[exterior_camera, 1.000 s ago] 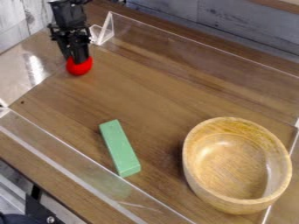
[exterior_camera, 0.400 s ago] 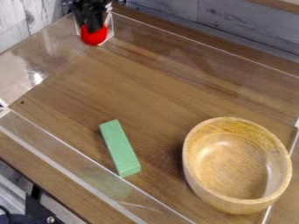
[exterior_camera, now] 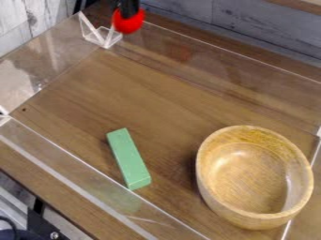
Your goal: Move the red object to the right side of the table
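Hanging at far edge: red object (exterior_camera: pixel 128 21)
Jaws (exterior_camera: pixel 127 8): clenched on red object
Bowl (exterior_camera: pixel 254 177): on table (exterior_camera: pixel 175 89), right of green block (exterior_camera: pixel 128 158)

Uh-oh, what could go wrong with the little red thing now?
The gripper has the red object right by the far edge of the table, so it might bump the wall there. The red object is small and round, so if it slipped out, it could roll away. And the big wooden bowl sits on the right side, so the red object might hit its rim if it is carried too low.
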`<state>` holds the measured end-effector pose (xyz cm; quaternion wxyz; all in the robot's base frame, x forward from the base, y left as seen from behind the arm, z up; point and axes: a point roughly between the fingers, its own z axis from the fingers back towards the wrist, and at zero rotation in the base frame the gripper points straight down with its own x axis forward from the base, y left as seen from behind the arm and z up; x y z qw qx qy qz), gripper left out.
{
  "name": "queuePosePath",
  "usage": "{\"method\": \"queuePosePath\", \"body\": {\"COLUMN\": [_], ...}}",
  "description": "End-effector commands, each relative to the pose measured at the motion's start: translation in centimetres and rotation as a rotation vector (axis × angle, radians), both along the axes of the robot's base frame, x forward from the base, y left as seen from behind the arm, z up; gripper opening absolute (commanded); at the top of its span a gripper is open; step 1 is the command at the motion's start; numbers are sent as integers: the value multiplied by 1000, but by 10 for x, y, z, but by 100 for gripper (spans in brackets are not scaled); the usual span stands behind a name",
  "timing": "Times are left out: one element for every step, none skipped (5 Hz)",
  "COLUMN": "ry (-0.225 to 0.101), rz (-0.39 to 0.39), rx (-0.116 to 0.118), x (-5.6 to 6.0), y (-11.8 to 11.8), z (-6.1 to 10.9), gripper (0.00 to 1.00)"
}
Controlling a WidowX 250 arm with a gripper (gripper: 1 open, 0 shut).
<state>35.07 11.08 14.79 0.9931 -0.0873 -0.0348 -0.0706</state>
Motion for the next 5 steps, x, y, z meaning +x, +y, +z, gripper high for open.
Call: {"method": "queuePosePath", "body": {"ry": [-107, -106, -103, -100, -98], "rz": [-38, -17, 11, 33, 45], "rx": [25, 17, 4, -10, -19], "x": [7, 8, 9, 9, 8], "y": [-17, -30, -43, -61, -77], "z": [45, 53, 56, 60, 66], "gripper": [0, 0, 0, 0, 0]}}
